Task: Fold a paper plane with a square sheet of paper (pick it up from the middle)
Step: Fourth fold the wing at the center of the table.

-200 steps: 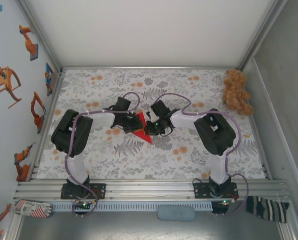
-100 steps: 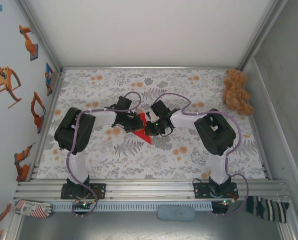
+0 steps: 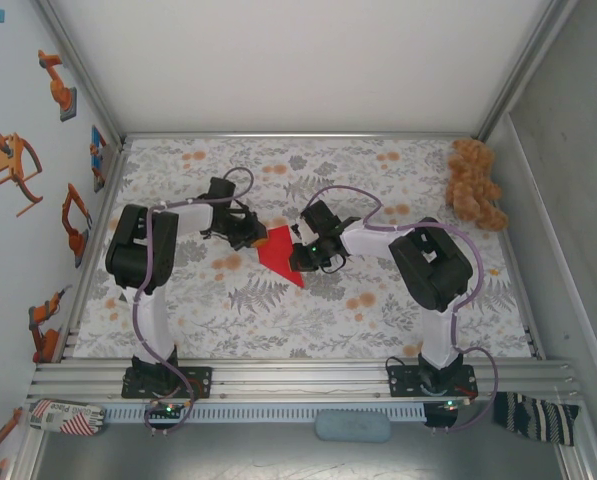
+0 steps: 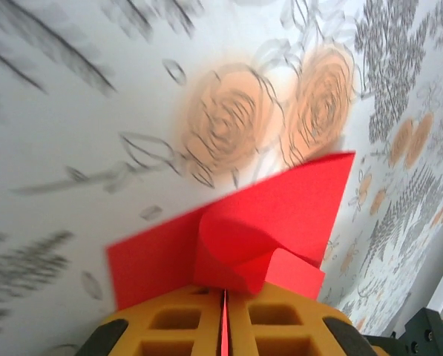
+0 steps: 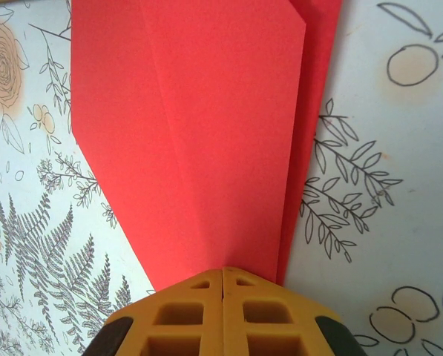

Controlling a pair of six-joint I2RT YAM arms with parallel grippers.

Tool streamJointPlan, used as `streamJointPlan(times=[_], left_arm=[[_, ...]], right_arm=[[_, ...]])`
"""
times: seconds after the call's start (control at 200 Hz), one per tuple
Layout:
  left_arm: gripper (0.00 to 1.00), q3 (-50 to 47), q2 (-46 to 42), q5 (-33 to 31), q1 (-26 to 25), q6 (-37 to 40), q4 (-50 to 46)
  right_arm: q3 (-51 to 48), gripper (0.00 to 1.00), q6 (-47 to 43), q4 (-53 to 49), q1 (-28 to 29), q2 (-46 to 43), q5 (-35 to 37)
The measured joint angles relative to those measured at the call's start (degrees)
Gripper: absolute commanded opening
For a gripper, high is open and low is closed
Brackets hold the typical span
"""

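From the top external view, the folded red paper point(image 3: 276, 256) lay flat on the flowered table cover point(image 3: 398, 175) a little left of the frame's centre, its sharp tip pointing towards the lower right; the left gripper point(image 3: 248, 235) sat at the paper's upper left edge and the right gripper point(image 3: 300, 257) at its right edge, so the two faced each other across the sheet; a brown teddy bear point(image 3: 475, 185) sat well apart in the upper right corner of the cover. In the left wrist view, the left gripper point(image 4: 223, 320) filled the bottom centre of the frame, its orange pads point(image 4: 176, 326) drawn narrow with a thin red strip of the paper point(image 4: 295, 200) caught between them; just above the pads a flap of the paper curled up in a loose roll, and the rest stretched flat towards the upper right over the printed roses. In the right wrist view, the right gripper point(image 5: 222, 285) stood at the bottom centre with its pads point(image 5: 266, 319) pressed together and no gap between them; the paper point(image 5: 206, 126) ran from the top of the frame down to a narrow end that met the pad tips, a long crease running down it and a second layer showing along its right side; whether that end was actually pinched could not be told.
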Motion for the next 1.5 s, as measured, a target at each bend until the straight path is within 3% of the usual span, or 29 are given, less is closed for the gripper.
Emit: streamJointPlan(times=[0.406, 0.646, 0.796, 1.032, 1.497], left_arm=[[0.18, 9.4, 2.1, -9.1, 5.4, 2.9, -7.2], [0.21, 3.7, -8.9, -10.1, 4.8, 1.4, -5.9], [0.20, -1.0, -14.9, -9.6, 1.2, 0.2, -2.7], [0.16, -6.7, -14.9, -7.9, -5.8, -0.5, 1.1], [0.15, -4.5, -4.5, -4.9, -7.8, -0.1, 4.7]], right_arm=[[0.0, 0.01, 3.3, 0.2, 0.0, -0.5, -0.1], [-1.0, 0.03, 10.4, 6.0, 0.0, -5.0, 0.8], [-0.9, 0.03, 11.7, 7.8, 0.2, -5.6, 0.7], [-0.4, 0.02, 11.9, 5.5, 0.9, -2.8, 1.8], [1.7, 0.02, 11.0, 2.4, 0.9, 0.9, 3.7]])
